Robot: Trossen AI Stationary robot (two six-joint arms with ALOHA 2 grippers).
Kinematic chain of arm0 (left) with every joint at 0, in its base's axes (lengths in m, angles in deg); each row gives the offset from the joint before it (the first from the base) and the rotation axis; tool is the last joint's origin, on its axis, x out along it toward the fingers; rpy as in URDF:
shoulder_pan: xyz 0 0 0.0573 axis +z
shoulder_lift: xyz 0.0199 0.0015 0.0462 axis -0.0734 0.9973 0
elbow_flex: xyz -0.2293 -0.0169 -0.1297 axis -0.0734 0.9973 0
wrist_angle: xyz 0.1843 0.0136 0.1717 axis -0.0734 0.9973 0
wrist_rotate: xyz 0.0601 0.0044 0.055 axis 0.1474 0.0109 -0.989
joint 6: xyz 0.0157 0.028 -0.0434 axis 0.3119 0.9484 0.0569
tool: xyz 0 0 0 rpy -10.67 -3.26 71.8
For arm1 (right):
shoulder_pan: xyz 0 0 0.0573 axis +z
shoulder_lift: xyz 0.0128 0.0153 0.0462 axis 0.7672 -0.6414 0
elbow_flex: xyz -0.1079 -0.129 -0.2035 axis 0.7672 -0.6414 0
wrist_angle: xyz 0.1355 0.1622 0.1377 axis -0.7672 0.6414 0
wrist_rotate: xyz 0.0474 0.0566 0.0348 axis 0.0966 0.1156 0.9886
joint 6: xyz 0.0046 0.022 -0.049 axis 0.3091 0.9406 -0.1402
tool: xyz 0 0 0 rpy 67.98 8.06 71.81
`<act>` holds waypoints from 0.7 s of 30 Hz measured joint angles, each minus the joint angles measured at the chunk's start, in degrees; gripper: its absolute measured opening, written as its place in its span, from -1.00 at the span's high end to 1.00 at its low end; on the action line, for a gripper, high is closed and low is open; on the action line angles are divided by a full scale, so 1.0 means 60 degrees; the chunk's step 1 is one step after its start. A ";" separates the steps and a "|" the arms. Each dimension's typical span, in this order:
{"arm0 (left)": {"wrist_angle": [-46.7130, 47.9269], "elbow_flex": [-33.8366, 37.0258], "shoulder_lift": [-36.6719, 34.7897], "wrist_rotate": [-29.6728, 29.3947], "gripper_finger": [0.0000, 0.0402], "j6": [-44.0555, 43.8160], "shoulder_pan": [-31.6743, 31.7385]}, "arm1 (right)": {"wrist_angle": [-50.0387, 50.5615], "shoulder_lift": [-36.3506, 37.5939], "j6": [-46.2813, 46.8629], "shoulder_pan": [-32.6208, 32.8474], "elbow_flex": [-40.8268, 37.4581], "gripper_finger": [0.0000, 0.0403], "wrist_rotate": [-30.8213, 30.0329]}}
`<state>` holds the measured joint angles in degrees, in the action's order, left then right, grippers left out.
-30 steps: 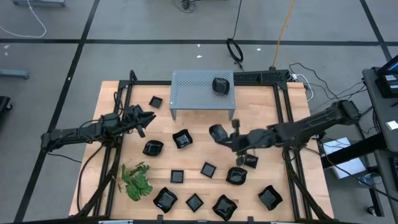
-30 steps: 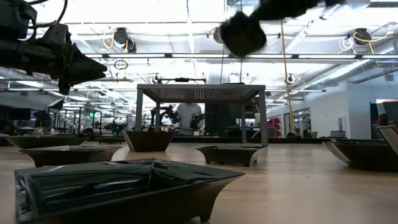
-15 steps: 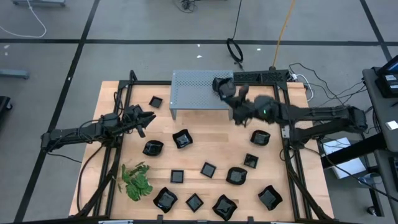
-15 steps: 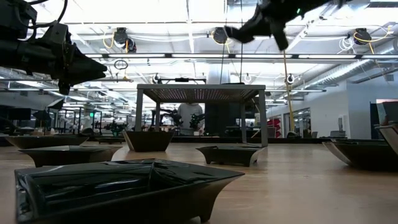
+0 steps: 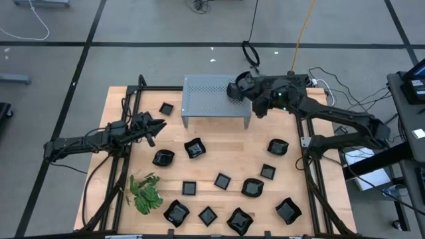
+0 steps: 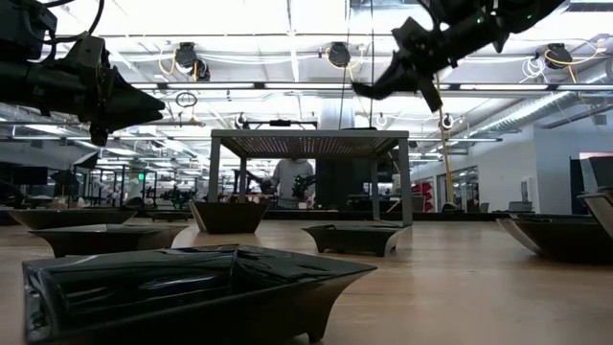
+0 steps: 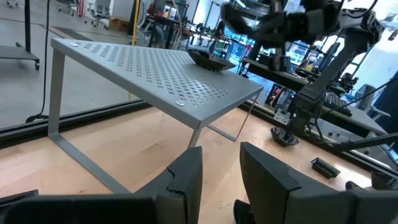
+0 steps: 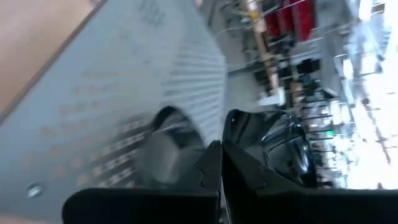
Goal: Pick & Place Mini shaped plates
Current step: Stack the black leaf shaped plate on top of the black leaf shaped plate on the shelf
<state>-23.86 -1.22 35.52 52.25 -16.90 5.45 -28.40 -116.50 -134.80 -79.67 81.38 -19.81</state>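
Several glossy black mini shaped plates lie scattered on the wooden table, among them a wavy one (image 5: 193, 148) and a square one (image 5: 222, 180). One plate (image 7: 208, 59) rests by its base on the grey perforated stand (image 5: 212, 98), at its right end. My right gripper (image 5: 247, 83) hovers above that end, shut on another plate (image 8: 273, 146). My left gripper (image 5: 153, 126) hangs level over the table's left side, open, with nothing between its fingers (image 7: 186, 177). My right gripper pinches the plate's rim (image 8: 239, 132) between its two shut fingers. The fingers come from the table's right side, about level and slanting a little down. The plate (image 6: 369, 89) is tilted and lifted clear, above the stand's top.
A green leafy sprig (image 5: 146, 192) lies near the front left. The black frame rails (image 5: 304, 126) run along the table's sides. Bare wood (image 5: 232, 149) shows in front of the stand, between the plates.
My right gripper has swung from over the table's middle toward the far edge, rolling its wrist on the way. It now stands over the stand's right end. It has stayed shut on the plate, which has travelled with it, clear of the table.
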 joint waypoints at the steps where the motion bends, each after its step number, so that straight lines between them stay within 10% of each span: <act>1: -0.0001 0.0000 0.0000 0.0003 0.45 -0.0002 -0.0002 | 0.0218 -0.0067 -0.0026 0.0001 0.0000 1.00 -0.0007; 21: -0.0001 0.0000 0.0003 0.0001 0.45 0.0000 -0.0002 | 0.4027 -0.1242 0.0202 0.1365 0.3231 1.00 -0.1278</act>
<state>-23.87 -1.21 35.53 52.25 -16.90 5.44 -4.24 -123.95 -133.59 -71.48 100.77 -27.48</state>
